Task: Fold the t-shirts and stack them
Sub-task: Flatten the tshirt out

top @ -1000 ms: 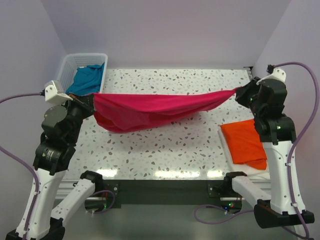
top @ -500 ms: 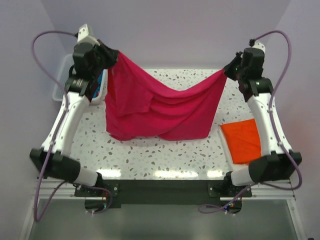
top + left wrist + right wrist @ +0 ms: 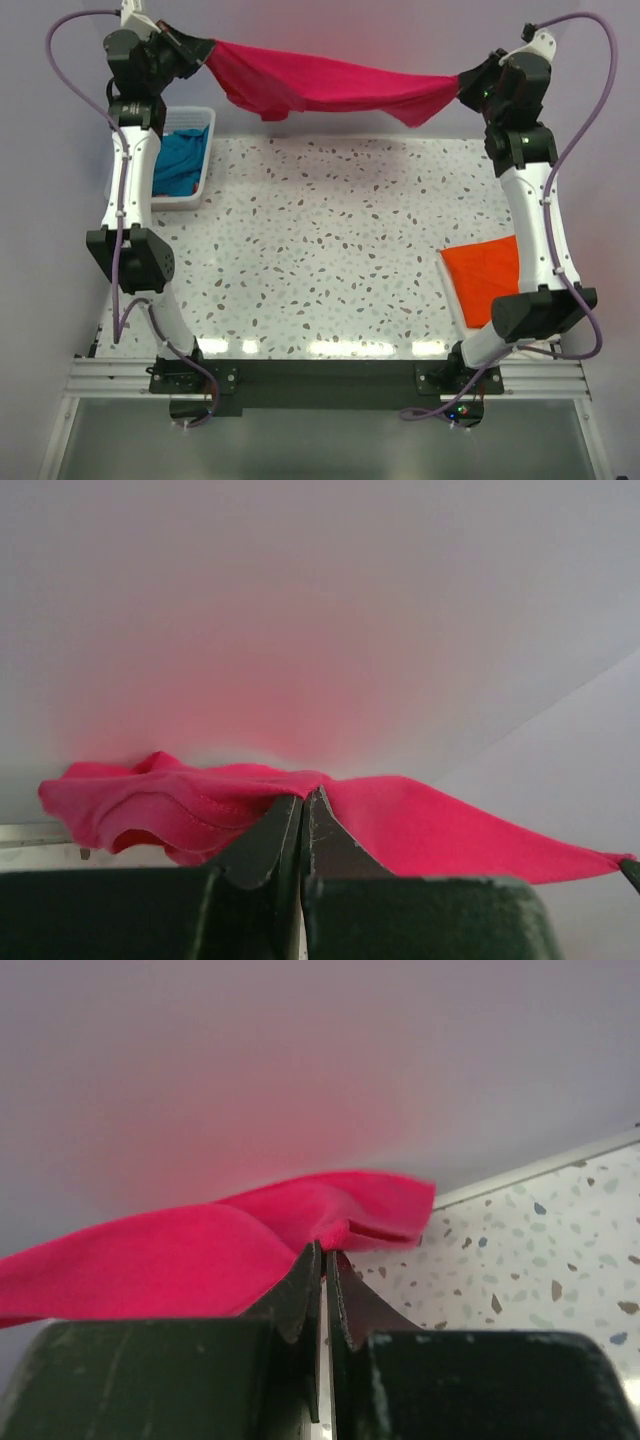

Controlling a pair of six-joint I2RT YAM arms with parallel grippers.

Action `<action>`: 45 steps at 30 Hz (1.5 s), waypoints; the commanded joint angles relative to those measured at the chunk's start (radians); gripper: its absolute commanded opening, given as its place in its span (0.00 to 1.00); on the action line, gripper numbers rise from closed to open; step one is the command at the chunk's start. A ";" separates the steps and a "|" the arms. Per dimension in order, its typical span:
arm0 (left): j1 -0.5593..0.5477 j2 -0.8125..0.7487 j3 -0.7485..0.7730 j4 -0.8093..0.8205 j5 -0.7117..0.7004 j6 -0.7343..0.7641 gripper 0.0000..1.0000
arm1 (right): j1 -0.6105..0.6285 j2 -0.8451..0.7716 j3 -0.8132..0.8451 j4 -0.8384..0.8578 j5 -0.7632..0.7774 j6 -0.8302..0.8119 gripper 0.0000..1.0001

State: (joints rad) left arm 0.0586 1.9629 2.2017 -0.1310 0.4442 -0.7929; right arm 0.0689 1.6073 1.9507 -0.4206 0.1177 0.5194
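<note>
The crimson-pink t-shirt hangs stretched high above the table's far edge, strung between both arms. My left gripper is shut on its left end, and the left wrist view shows the cloth pinched at the tips of that gripper. My right gripper is shut on the right end; the right wrist view shows the cloth clamped at that gripper's tips. An orange t-shirt lies folded at the table's right side. A teal-blue t-shirt lies bunched in the basket.
A white lattice basket stands at the table's far left corner. The speckled table spreads below the raised shirt. Both arms reach up tall at the left and right sides, close to the back wall.
Both arms have swung up and back, lifting the crimson-pink shirt off the table. It went from sagging onto the surface to hanging taut high near the back wall.
</note>
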 commanded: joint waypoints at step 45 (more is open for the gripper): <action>-0.359 -0.943 -1.807 -0.010 -0.582 -0.137 0.67 | -0.029 -0.188 -0.947 0.052 0.000 0.076 0.00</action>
State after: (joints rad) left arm -0.2687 1.0756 0.4644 -0.2268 -0.1329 -0.8497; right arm 0.0444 1.4635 1.0176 -0.3790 0.1123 0.6067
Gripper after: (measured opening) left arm 0.683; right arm 0.014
